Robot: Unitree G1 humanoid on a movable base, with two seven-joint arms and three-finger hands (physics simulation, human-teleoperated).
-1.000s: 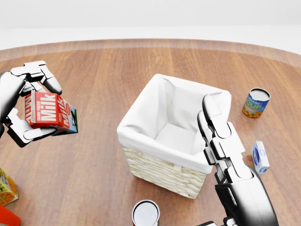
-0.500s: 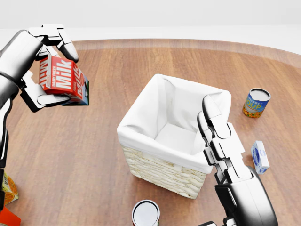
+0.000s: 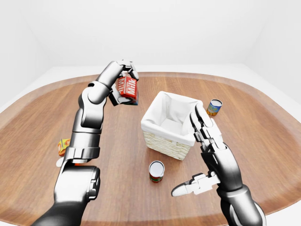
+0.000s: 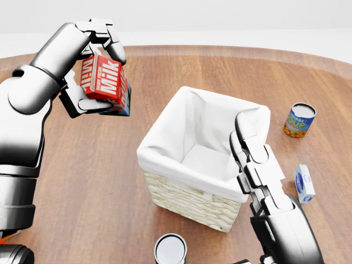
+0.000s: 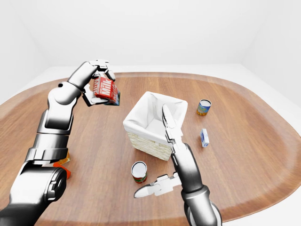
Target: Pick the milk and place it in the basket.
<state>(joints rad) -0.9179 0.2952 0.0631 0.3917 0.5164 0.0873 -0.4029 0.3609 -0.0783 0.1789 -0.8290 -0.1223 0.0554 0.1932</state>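
Observation:
My left hand (image 4: 94, 71) is shut on the red milk carton (image 4: 104, 83) and holds it in the air, tilted, at the upper left of the head view, left of the basket and above the table. The basket (image 4: 181, 190) is wicker with a white cloth lining and stands in the middle of the wooden table; its inside shows nothing but cloth. My right hand (image 4: 256, 165) is open, fingers straight, at the basket's right rim in the head view. The carton also shows in the left-eye view (image 3: 128, 88).
A soup can (image 4: 300, 120) stands at the right. A small blue and white carton (image 4: 303, 183) lies right of my right hand. A red can (image 4: 170, 248) stands below the basket. An orange juice box (image 3: 63, 146) lies at the left in the left-eye view.
My left hand has lifted the milk carton up and to the right, closer to the basket. My right hand and the basket have not moved.

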